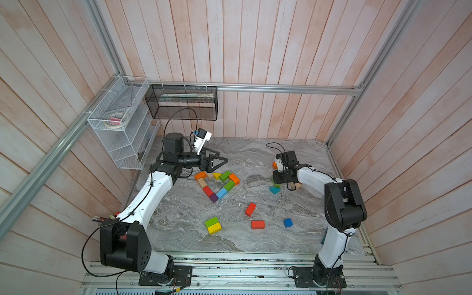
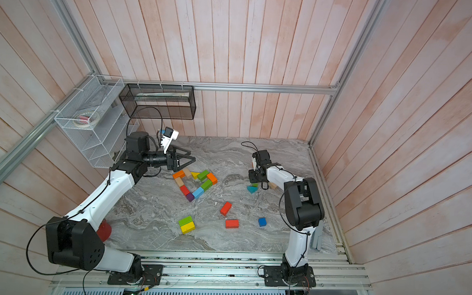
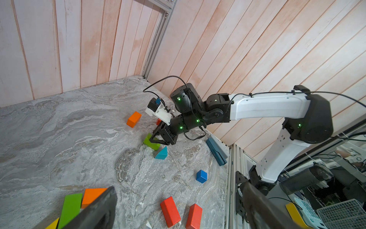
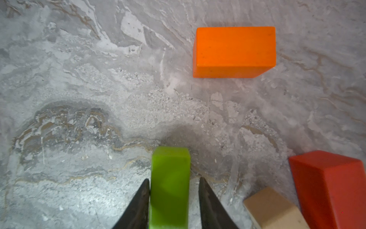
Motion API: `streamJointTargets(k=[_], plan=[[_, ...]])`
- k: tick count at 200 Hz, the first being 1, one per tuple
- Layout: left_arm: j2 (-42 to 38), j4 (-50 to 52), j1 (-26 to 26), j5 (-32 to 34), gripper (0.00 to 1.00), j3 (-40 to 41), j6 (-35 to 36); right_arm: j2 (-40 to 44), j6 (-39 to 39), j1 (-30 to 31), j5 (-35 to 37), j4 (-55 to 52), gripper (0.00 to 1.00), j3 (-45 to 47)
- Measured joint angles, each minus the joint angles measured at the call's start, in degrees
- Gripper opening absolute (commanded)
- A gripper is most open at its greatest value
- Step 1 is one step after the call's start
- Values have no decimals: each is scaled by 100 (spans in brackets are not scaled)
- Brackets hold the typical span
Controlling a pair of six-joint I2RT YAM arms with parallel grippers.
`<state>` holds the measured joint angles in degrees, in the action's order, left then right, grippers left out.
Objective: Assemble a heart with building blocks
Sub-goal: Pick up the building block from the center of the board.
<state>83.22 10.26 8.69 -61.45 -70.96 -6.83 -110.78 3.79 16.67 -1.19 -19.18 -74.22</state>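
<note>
**Right claw** (image 4: 174, 180): well to the right of the heart outline (image 1: 229, 185), pointing down, its fingers (image 4: 142, 198) astride a green block (image 4: 170, 164) that lies on the tabletop (image 1: 256, 159). One finger is against the block's side and a sliver of table shows beside the other, so the claw is not clamped.

**Near it**, on the same side of the heart outline: an orange block (image 4: 234, 49), a tan block (image 4: 275, 210) beside a red block (image 4: 328, 188), and a teal wedge (image 1: 274, 190).

**Left claw** (image 1: 223, 156): spread wide and holding nothing, above the table just beyond the heart outline's far left corner.

**Between the heart outline and the arm bases:** a green-and-yellow pair (image 1: 213, 225), a slanted red brick (image 1: 250, 209), a level red brick (image 1: 258, 224) and a blue cube (image 1: 288, 223).

**Surface:** grey, marbled, flat.

**Room:** pale pink plank walls (image 1: 260, 46) on three sides, framed by aluminium rails (image 1: 285, 88). A white wire basket (image 1: 117, 122) and a black mesh basket (image 1: 182, 103) hang on them, beyond and left of the heart outline.
</note>
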Motion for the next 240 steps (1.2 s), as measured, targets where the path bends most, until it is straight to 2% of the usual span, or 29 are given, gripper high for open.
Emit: streamJointTargets(k=[59, 123, 186, 240], plan=[[-22, -4, 2, -146, 100, 48, 37, -109, -107, 0, 0, -13, 26, -26], [-46, -107, 2, -437, 100, 74, 81, -107, -273, 68, 63, 94, 24, -26], [-52, -109, 2, -435, 100, 74, 114, 166, -693, 813, 437, 485, 23, -20], [-66, -109, 0, -433, 100, 74, 127, 203, -1008, 1427, 428, 479, 23, -37]])
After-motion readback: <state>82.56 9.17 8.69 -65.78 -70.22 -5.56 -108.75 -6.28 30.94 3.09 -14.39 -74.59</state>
